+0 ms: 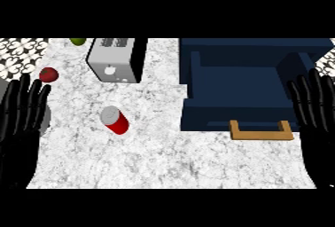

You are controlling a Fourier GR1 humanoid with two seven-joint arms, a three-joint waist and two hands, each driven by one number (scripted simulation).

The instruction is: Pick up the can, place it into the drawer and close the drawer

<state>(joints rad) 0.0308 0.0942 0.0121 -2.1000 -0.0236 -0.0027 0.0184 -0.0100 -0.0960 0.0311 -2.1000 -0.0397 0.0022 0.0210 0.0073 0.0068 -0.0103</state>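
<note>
A red can (115,119) lies on the white marbled counter (163,155) beside an open navy drawer (239,91); left hand (20,119) and right hand (317,117) rest open-fingered.

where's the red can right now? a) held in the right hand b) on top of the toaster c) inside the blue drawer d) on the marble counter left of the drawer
d: the red can stands on the counter, left of the open drawer, untouched.

Red can (116,120) with a silver top; navy blue drawer (235,88) with a tan wooden handle (259,131); white-grey marbled table (170,159); silver-and-black toaster (116,59); red apple (49,74); green fruit (78,41).
</note>
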